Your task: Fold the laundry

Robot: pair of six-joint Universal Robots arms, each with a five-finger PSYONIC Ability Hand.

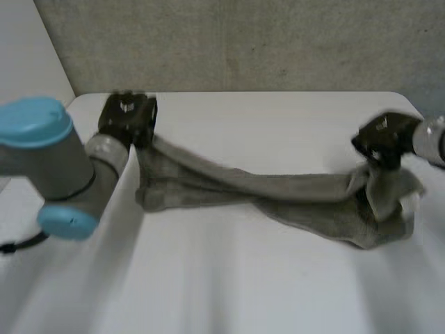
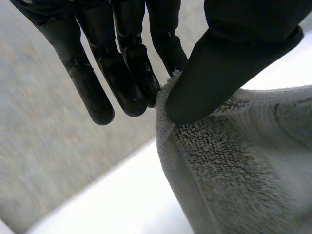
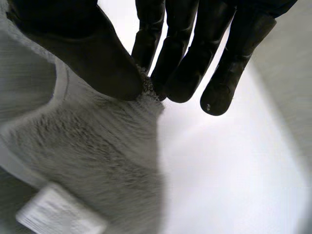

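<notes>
A grey towel [image 1: 278, 191] hangs stretched between my two hands above the white table [image 1: 229, 292], sagging in the middle with its lower folds resting on the table. My left hand [image 1: 127, 117] pinches one corner of the towel [image 2: 234, 161] between thumb [image 2: 219, 73] and fingers [image 2: 131, 73]. My right hand [image 1: 381, 138] pinches the opposite corner of the towel [image 3: 87, 151] between thumb [image 3: 92, 58] and fingers [image 3: 180, 63]. A white label [image 3: 58, 217] shows on the towel below the right hand.
A grey wall [image 1: 243, 42] stands behind the table's far edge. Bare table lies in front of the towel, toward me. My left arm's blue-capped joint [image 1: 42, 160] sits over the table's near left side.
</notes>
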